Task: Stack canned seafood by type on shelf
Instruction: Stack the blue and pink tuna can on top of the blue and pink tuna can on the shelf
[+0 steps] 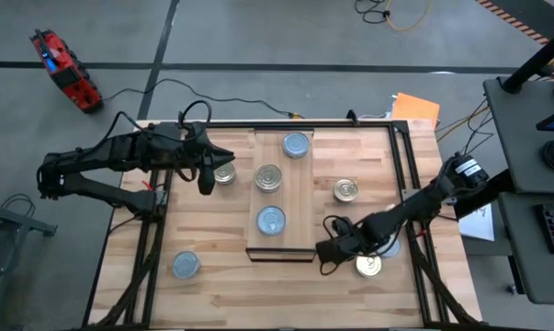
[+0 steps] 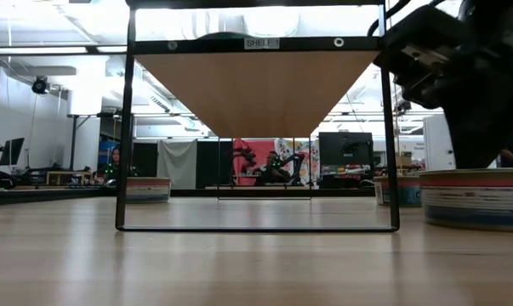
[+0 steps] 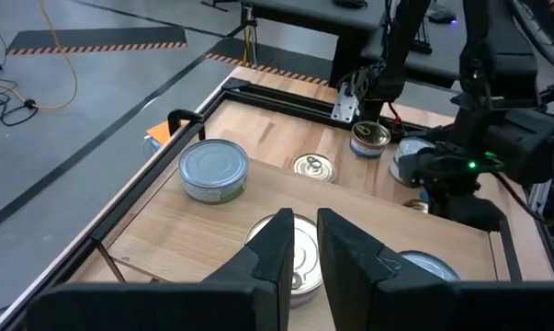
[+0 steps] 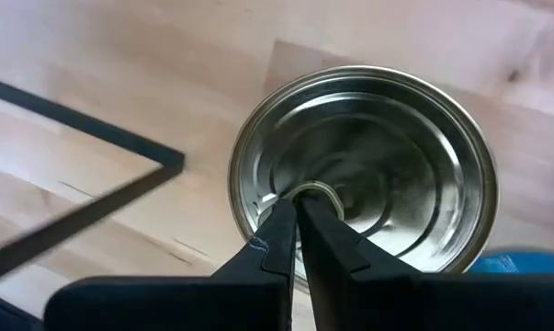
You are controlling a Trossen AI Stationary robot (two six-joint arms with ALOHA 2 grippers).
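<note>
The shelf [image 1: 299, 207] stands mid-table on a thin black frame [image 2: 124, 127]. Three tins rest on its top: two pale blue-grey ones [image 1: 296, 144] [image 1: 271, 220] and a silver ringed one [image 1: 268, 177] between them. My right gripper [image 4: 299, 204] is shut. It points steeply down by the shelf's near right corner, over a silver ringed tin [image 4: 359, 170] that stands on the table [image 2: 475, 200]. My left gripper [image 3: 302, 234] [image 1: 206, 181] is raised and shut on nothing, left of the shelf, facing the silver tin [image 3: 299, 262]. My right gripper's shut fingertips [image 4: 281, 225] come from above at the small ring [image 4: 321, 191] near the edge of the tin's top. The fingers cover that spot, so I cannot tell whether they touch it. The tin stands flat on the table.
Loose tins stand on the table: one by my left gripper [image 1: 224, 173], one right of the shelf [image 1: 346, 189], a blue-grey one at the near left [image 1: 186, 265], and a blue one [image 2: 401, 191] under my right arm. There is open room beneath the shelf [image 2: 256, 217].
</note>
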